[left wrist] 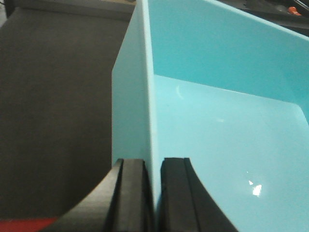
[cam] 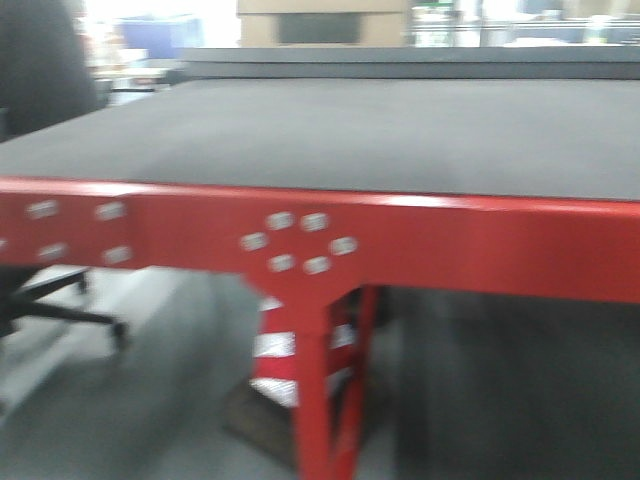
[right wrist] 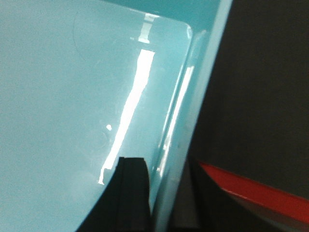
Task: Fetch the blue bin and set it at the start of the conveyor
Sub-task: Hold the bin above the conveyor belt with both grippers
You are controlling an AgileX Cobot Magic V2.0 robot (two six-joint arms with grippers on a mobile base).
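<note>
The blue bin, a pale turquoise tub, fills both wrist views and is out of the front view. My left gripper is shut on its left wall, one finger outside and one inside. My right gripper is shut on the bin's right wall in the same way. The conveyor start, a dark textured belt, lies beyond its red frame in the front view. Belt shows beside the bin in the left wrist view, and a strip of red frame shows in the right wrist view.
A red leg stands under the frame's bolted plate. An office chair base sits on the floor at the left. Cardboard boxes and shelving lie beyond the belt's far end.
</note>
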